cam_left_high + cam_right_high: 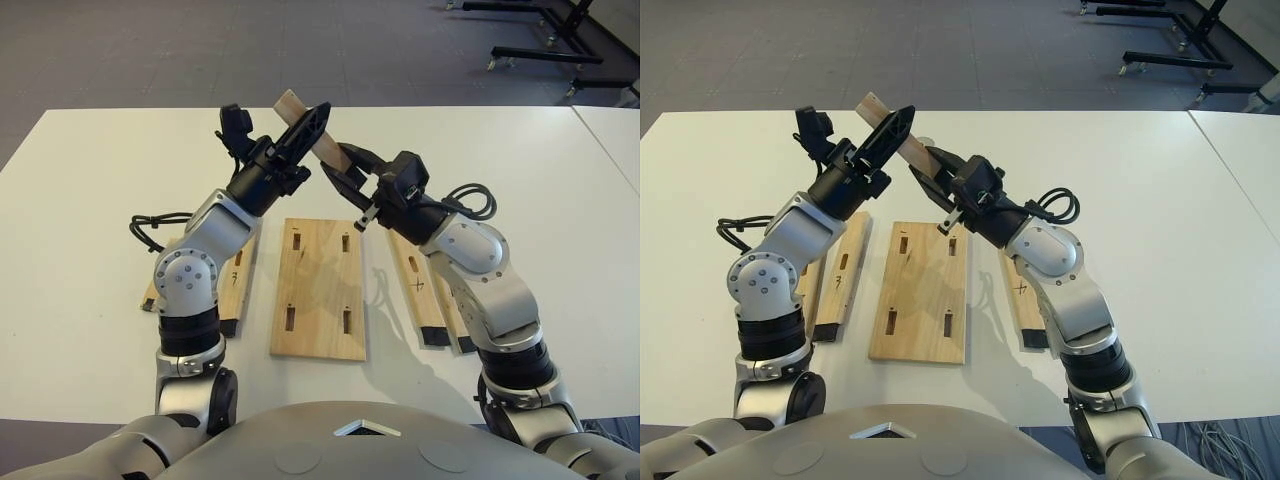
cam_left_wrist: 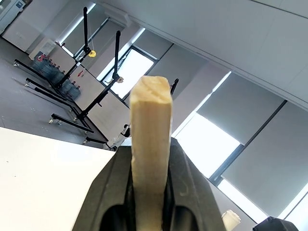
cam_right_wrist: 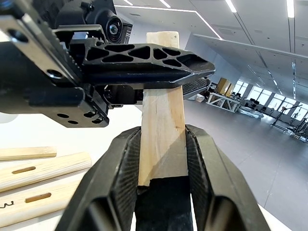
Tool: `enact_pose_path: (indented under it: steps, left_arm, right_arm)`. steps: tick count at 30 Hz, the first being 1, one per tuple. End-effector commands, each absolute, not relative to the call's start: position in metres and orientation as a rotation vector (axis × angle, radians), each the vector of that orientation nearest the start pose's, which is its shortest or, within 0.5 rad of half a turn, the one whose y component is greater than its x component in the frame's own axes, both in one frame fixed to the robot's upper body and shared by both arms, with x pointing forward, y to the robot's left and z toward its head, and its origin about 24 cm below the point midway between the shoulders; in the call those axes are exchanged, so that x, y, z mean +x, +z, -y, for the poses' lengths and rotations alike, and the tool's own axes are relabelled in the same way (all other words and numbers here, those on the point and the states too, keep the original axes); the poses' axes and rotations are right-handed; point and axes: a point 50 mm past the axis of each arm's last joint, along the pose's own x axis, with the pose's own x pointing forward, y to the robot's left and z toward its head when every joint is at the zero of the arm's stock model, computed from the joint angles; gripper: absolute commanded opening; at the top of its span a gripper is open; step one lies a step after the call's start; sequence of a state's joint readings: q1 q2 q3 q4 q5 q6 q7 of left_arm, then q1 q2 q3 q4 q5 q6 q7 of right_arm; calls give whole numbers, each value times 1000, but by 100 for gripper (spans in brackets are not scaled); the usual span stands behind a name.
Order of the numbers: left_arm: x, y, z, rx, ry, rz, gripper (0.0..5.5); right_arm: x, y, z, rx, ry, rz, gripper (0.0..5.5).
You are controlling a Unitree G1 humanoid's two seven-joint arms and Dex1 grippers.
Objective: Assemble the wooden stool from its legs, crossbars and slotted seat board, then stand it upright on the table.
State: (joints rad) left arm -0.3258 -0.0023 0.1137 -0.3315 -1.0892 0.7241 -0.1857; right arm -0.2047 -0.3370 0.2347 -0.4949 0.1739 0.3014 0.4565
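A pale wooden leg (image 1: pixel 329 149) is held tilted in the air over the far end of the slotted seat board (image 1: pixel 318 290). The board lies flat in the middle of the table and has four slots. My left gripper (image 1: pixel 312 122) is shut on the leg near its upper end, and the wood stands between its fingers (image 2: pixel 108 183). My right gripper (image 1: pixel 340 172) is shut on the same leg lower down, its pads (image 3: pixel 122 163) pressed on both sides just above the leg's black tip. The two grippers sit close together.
Other legs and bars with black ends lie flat on either side of the board, one group left (image 1: pixel 235 285) and one right (image 1: pixel 420 285). A black cable (image 1: pixel 150 222) loops out from my left arm. Black stand bases (image 1: pixel 540 50) are on the floor beyond the table.
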Motion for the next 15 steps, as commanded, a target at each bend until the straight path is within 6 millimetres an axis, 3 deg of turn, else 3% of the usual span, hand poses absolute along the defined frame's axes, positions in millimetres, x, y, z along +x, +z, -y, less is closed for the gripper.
enact_pose_path:
  steps: [1, 5, 6, 15]
  left_arm:
    - [267, 176, -90, -913, -881, 67, 40]
    - [270, 175, -93, -926, -846, 86, 40]
    - [270, 175, -93, -926, -844, 90, 40]
    - [272, 173, -96, -946, -806, 116, 39]
  right_arm:
    - [246, 147, 101, -286, 789, 220, 128]
    - [247, 146, 102, -301, 784, 217, 128]
    - [247, 146, 102, -300, 783, 217, 166]
    - [246, 156, 110, -238, 799, 231, 316]
